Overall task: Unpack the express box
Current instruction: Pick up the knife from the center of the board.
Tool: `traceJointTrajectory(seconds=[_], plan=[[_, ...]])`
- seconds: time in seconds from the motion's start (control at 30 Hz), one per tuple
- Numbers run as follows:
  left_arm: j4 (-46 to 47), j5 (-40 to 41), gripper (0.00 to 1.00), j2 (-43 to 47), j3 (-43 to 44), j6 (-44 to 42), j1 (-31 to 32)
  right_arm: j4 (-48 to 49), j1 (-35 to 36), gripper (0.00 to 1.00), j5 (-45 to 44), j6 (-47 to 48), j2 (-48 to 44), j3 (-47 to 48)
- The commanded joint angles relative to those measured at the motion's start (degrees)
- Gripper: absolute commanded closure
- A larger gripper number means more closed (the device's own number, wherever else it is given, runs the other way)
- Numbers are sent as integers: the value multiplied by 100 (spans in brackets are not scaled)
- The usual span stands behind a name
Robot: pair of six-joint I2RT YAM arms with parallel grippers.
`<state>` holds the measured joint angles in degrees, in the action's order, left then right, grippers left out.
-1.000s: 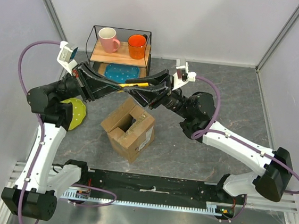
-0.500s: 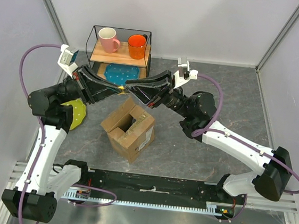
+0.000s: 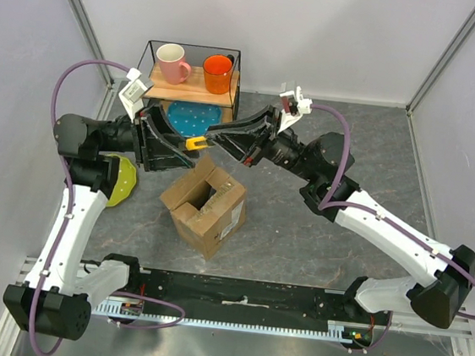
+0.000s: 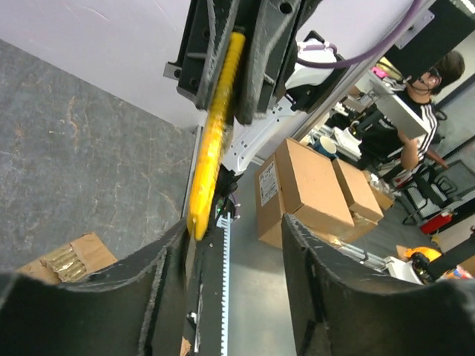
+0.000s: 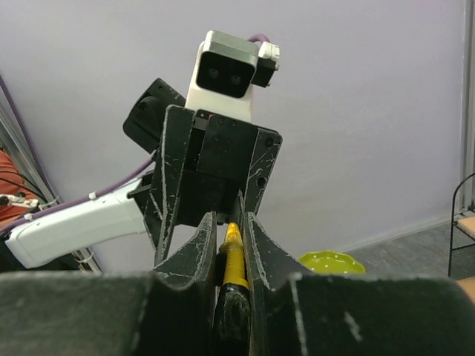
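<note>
Where the express box (image 3: 205, 202) sits: on the tabletop (image 3: 325, 238), between the two arms, well below both tools, touching neither.
Box state: top flaps open, dark hollow showing; contents not readable from above.
White label (image 3: 232, 225): on the side wall facing the right arm's base.
Right tool (image 3: 205, 142): clamped narrow on a yellow cutter (image 3: 194, 143), probably a box knife, though the view is too poor to be sure.
Left tool (image 3: 185, 151): fingers apart, holding nothing; the cutter's free end is just beside one finger.
Handling, judged: plain cardboard, likely light; walls stiff enough to pinch but will dent; flaps floppy; may skid on the smooth tabletop.
Where to hold, judged: top rim of a side wall, one finger inside and one outside, near a corner where the board is stiffest; not the loose flaps.
</note>
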<state>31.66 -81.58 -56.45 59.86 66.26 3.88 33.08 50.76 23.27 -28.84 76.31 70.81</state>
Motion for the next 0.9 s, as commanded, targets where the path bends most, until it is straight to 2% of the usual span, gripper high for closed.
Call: traceJointTrajectory(seconds=[0.0, 0.23, 0.47, 0.53, 0.6, 0.77, 0.87], plan=[[-151, -1360, 42, 19, 439, -437, 16, -416, -172, 100, 99, 274, -187, 451], [-792, -1825, 42, -24, 580, -1211, 16, -627, -207, 100, 433, 160, -38, 618], [-1083, -2143, 36, 28, 334, -1950, 8, -628, -233, 100, 679, -121, -29, 689], [-1083, -2204, 27, 124, 124, -2195, 16, -505, -260, 100, 740, -306, -64, 671], [-1074, -2213, 24, 204, 0, -2380, 8, -425, -269, 100, 784, -420, -108, 680], [-1127, -2222, 23, 292, -18, -2565, 16, -408, -286, 100, 1108, -675, -3, 777], [-1188, -2222, 27, 283, 35, -2539, 16, -434, -286, 100, 1355, -755, 138, 812]])
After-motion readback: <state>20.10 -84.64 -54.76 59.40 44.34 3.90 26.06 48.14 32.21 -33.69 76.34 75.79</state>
